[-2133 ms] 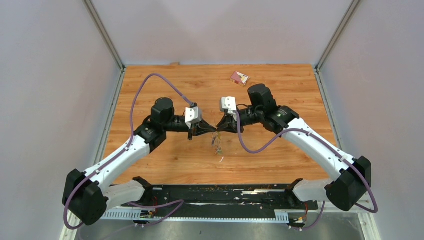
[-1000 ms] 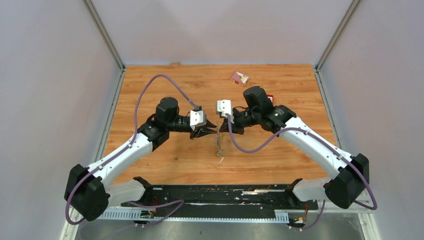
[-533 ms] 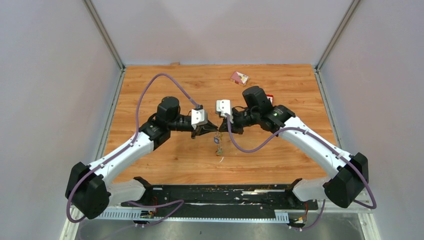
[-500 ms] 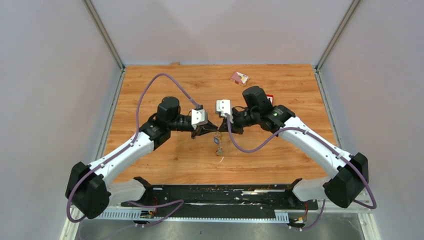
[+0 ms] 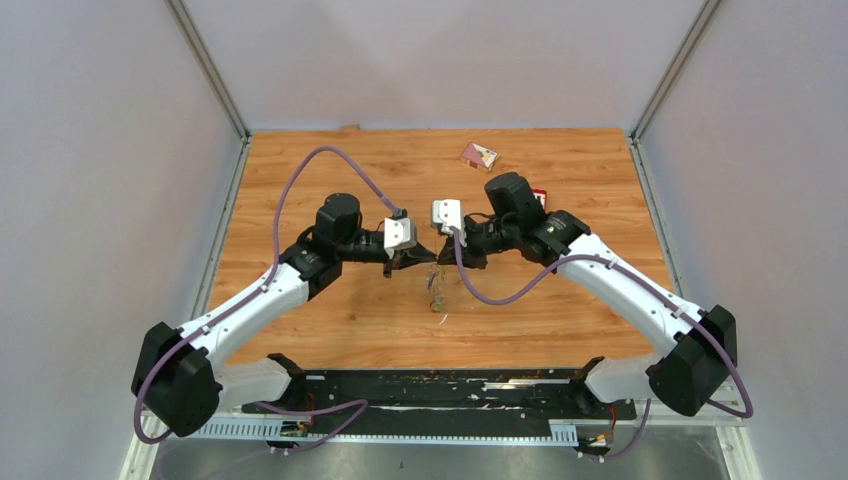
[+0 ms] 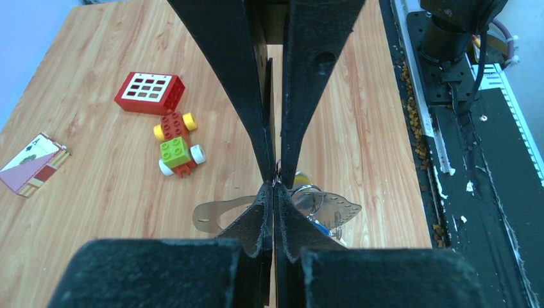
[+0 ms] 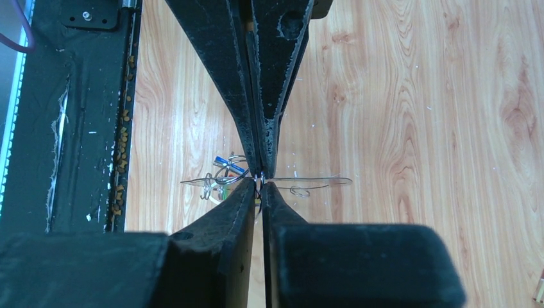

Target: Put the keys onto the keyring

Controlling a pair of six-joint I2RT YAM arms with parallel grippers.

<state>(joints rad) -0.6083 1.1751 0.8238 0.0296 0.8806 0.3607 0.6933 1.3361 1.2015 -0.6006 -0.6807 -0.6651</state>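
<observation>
Evidently mid-threading. Left gripper clenched on keyring; right gripper clenched on same loop from opposite side, tips almost touching over table centre. Keyring held off wood, edge-on in right wrist view. Keys dangle at 6 o'clock under pinch point; whether fully on loop, cannot tell. Toy car at 10 o'clock in left wrist view, well apart. Next move likely needs steady loop while one arm slides key along wire.

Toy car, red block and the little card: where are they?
toy car [image 6: 174, 151], left wrist view, on its green brick.
red block [image 6: 149, 93], left wrist view, on its white grid top.
card [image 5: 478, 155], top external view, on its middle.
</observation>
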